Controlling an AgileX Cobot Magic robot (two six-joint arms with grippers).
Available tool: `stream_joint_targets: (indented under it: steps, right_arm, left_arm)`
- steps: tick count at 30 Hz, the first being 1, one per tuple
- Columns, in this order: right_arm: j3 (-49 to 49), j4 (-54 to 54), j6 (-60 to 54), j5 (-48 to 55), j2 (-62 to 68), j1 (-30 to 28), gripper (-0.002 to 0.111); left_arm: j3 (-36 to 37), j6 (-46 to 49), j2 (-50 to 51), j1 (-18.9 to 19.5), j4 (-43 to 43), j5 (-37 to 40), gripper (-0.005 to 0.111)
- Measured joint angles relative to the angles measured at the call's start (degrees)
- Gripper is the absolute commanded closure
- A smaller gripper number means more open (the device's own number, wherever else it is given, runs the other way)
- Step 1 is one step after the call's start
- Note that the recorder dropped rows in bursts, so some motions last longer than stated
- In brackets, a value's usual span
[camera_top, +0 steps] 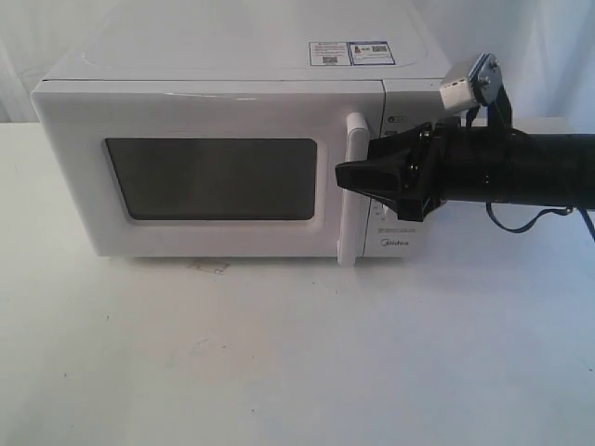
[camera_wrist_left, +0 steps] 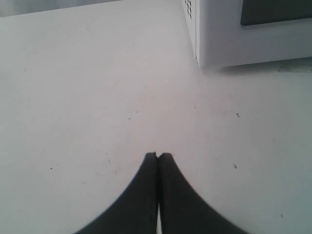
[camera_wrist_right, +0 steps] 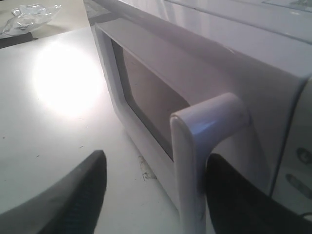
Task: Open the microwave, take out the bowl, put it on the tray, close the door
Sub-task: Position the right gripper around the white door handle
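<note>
On the worktop point(camera_top: 279, 362), exterior view: microwave point(camera_top: 223, 84) stood with door point(camera_top: 70, 186) closed, bowl unseen; right gripper point(camera_top: 346, 176) met the handle point(camera_top: 351, 232). Left wrist: left gripper point(camera_wrist_left: 158, 157) hung closed, idle. Right wrist alone showed fingers point(camera_wrist_right: 83, 190) spread wide astride the handle; a shallow hold could slip when pulling.

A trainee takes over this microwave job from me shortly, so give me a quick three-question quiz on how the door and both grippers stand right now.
1. True or false: the door is already open.
2. Relative to the door handle, the right gripper is: A) shut, far off; B) open, a finger on each side; C) clamped on its top end.
3. Fill in: the left gripper is ___ (open or shut).
Key: 1 false; 2 B; 3 shut.
</note>
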Motion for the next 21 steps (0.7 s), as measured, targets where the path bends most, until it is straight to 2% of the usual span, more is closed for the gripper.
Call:
stream_joint_targets:
  steps: [7,14,17,21]
  right_arm:
    - [-0.1,0.2,0.0,0.0,0.1,0.1,0.107]
    - [-0.1,0.3,0.0,0.0,0.1,0.2,0.108]
    - [-0.1,0.3,0.0,-0.2,0.1,0.2,0.099]
    - [-0.1,0.3,0.0,-0.4,0.1,0.3,0.069]
  left_arm:
    - [0.0,0.0,0.0,0.0,0.0,0.0,0.107]
    - [0.0,0.0,0.0,0.0,0.0,0.0,0.107]
    - [0.0,0.0,0.0,0.0,0.0,0.0,0.107]
    - [0.0,0.0,0.0,0.0,0.0,0.0,0.107]
